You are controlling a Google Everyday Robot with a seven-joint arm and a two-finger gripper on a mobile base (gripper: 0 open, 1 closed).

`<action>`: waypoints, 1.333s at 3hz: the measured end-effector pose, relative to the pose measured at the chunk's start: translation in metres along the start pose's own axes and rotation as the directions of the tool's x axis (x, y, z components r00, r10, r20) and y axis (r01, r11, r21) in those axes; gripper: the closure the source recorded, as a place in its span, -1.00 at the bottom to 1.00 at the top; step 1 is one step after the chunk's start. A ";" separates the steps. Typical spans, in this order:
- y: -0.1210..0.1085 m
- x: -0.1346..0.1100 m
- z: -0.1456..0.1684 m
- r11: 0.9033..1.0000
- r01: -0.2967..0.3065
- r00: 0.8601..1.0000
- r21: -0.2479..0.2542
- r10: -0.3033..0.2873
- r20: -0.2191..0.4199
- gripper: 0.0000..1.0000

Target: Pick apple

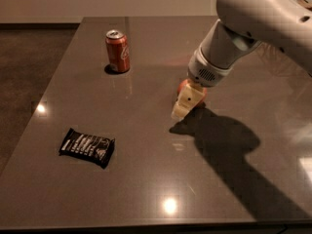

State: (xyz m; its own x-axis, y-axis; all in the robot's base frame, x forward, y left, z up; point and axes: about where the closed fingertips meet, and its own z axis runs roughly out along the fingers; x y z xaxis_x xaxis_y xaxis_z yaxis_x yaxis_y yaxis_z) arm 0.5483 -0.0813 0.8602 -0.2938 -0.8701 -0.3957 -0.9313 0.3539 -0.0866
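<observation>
The red-orange apple (182,86) sits on the dark table (146,189) right of centre. Most of it is hidden behind my gripper, and only slivers of red show at the wrist's left and right. My cream-coloured gripper (182,107) hangs from the big white arm (263,18) that comes in from the upper right. It is low over the table, right at the apple's front side and against it in this view.
A red-orange soda can (117,50) stands upright at the back left. A black snack bar wrapper (87,146) lies flat at the front left. The arm's shadow falls on the table to the right of the gripper.
</observation>
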 end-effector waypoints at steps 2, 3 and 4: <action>-0.012 -0.003 -0.005 1.000 -0.016 1.000 -0.010 0.016 0.019 0.25; -0.013 -0.016 -0.028 0.999 0.010 0.999 -0.033 -0.008 0.045 0.71; -0.012 -0.035 -0.064 0.997 0.054 0.995 -0.051 -0.049 0.091 1.00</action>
State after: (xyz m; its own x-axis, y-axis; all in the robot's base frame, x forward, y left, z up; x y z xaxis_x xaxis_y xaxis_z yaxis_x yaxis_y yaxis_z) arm 0.5560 -0.0775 0.9334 -0.2268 -0.8519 -0.4721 -0.9556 0.2884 -0.0612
